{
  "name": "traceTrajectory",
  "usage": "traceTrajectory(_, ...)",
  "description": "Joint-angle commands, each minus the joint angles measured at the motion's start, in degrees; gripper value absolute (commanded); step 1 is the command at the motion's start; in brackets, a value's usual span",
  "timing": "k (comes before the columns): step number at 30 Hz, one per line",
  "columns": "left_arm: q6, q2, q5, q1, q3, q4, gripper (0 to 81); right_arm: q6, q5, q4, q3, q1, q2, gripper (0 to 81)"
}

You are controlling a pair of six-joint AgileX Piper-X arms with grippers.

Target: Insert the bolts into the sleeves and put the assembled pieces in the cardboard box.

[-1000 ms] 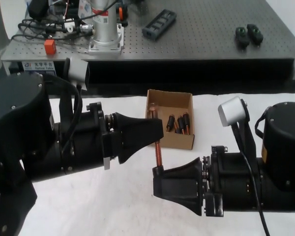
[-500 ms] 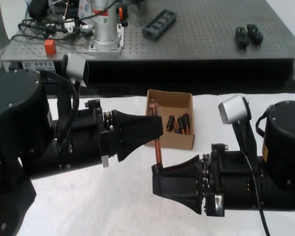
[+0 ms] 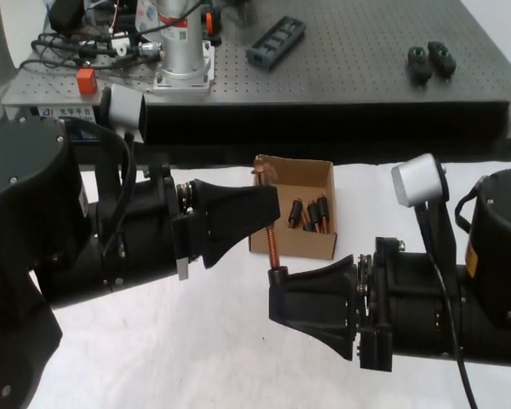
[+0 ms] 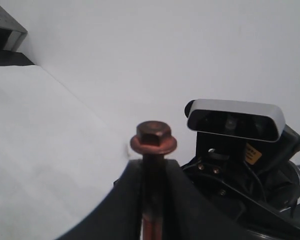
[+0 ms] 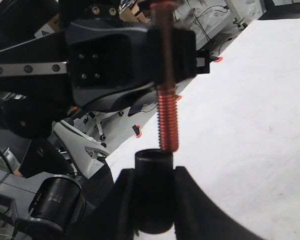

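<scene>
Where white cloth (image 3: 153, 341) spreads, cardboard box (image 3: 298, 244) sits, perforated table (image 3: 366, 51) behind

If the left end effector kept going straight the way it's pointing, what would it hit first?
Probably the right arm's silver wrist camera, which sits ahead of the left end effector and the bolt it holds. Depth is unclear, so it might slip past beside it.

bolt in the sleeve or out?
Not seated. The bolt stands upright with its tip at the mouth of the sleeve, nearly all its thread bare above. Whether the tip has entered: cannot tell.
</scene>
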Motion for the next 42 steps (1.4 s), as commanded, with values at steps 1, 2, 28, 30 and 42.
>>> traceTrajectory(1,-2.32,-0.17,4.98,-0.25,0.03,1.35,0.6,-1.65,3.08,-2.91,-1.05,-0.69,-1.16,5.1)
traceTrajectory(2,-2.30,-0.17,5.20,-0.25,0.03,1.35,0.6,-2.11,3.08,-2.90,-1.05,-0.69,-1.16,5.1)
traceTrajectory(28,-5.24,-0.17,4.59,-0.25,0.03,-1.59,30.5,-4.30,4.24,-3.38,-1.05,-0.83,-1.00,5.1)
traceTrajectory(30,-5.36,-0.17,-0.26,-0.25,0.03,-1.59,48.8,-5.28,6.44,-3.33,-1.05,-2.17,-1.00,5.1)
traceTrajectory(42,1.54,-0.65,-13.10,1.73,1.20,8.23,0.2,-14.70,22.73,15.04,-22.20,-15.94,22.49,5.1)
